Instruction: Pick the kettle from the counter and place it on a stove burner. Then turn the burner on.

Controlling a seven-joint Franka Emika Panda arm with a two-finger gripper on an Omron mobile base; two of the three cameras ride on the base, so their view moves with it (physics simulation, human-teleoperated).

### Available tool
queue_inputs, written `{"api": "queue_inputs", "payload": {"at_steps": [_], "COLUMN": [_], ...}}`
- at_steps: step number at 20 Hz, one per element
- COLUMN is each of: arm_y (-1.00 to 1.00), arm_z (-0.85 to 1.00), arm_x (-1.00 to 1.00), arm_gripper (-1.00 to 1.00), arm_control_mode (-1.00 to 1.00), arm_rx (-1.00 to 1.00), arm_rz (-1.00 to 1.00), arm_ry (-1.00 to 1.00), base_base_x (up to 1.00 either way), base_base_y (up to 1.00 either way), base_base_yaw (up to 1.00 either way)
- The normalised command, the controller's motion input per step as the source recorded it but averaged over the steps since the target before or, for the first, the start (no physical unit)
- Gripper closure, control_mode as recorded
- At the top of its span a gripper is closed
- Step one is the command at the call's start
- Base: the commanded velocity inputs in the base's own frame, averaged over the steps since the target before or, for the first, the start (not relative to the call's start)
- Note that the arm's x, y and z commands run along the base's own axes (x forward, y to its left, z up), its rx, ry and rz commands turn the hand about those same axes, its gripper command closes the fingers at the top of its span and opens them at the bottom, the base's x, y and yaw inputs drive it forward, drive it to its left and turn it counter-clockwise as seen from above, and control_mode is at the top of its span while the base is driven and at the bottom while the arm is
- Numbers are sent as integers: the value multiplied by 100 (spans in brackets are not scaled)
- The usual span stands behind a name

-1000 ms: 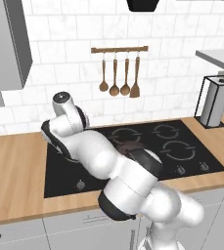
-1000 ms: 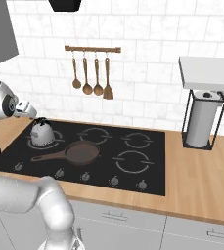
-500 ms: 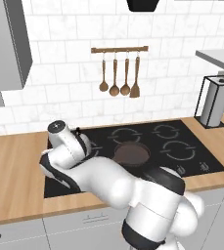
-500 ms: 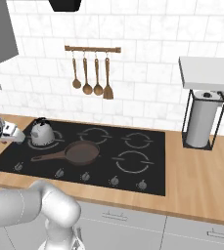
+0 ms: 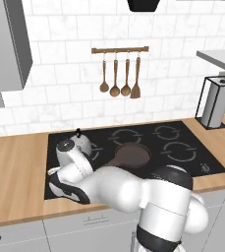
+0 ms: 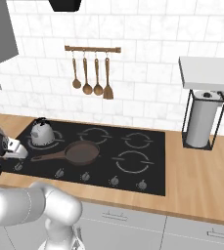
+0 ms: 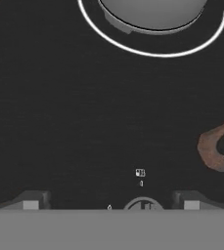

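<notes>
The kettle [image 6: 42, 131] is sitting on the stove burner [image 7: 152, 51] at the cooktop's back left corner, off the counter [image 5: 15, 162]. The gripper [image 7: 111, 205], fingers spread wide and holding nothing, is hovering over the knob [image 7: 143, 205] in front of that burner. It should be centring both fingertips around this knob, clear of the frying pan's handle [image 7: 216, 149], before closing and twisting.

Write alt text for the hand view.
Looking down on the black cooktop, the gripper hangs open over a knob at the front edge. The kettle sits inside a burner ring at the top, and the pan handle's end enters from the right.
</notes>
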Motion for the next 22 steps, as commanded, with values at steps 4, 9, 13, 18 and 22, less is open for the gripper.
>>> {"api": "queue_inputs", "payload": {"at_steps": [4,9,13,18,22], "arm_y": [-36,-11,0,0,0], "arm_z": [-11,0,-16,-19,-6], "arm_x": [-44,-12,6,0,13], "arm_gripper": [-100,-100,-100,-100,-100], "arm_control_mode": [-100,-100,-100,-100,-100], "arm_rx": [0,0,0,0,0], "arm_rz": [-9,-5,-3,-3,-4], "arm_ry": [3,1,0,0,0], "base_base_x": [0,0,0,0,0], "base_base_y": [0,0,0,0,0], "base_base_yaw": [0,0,0,0,0]}}
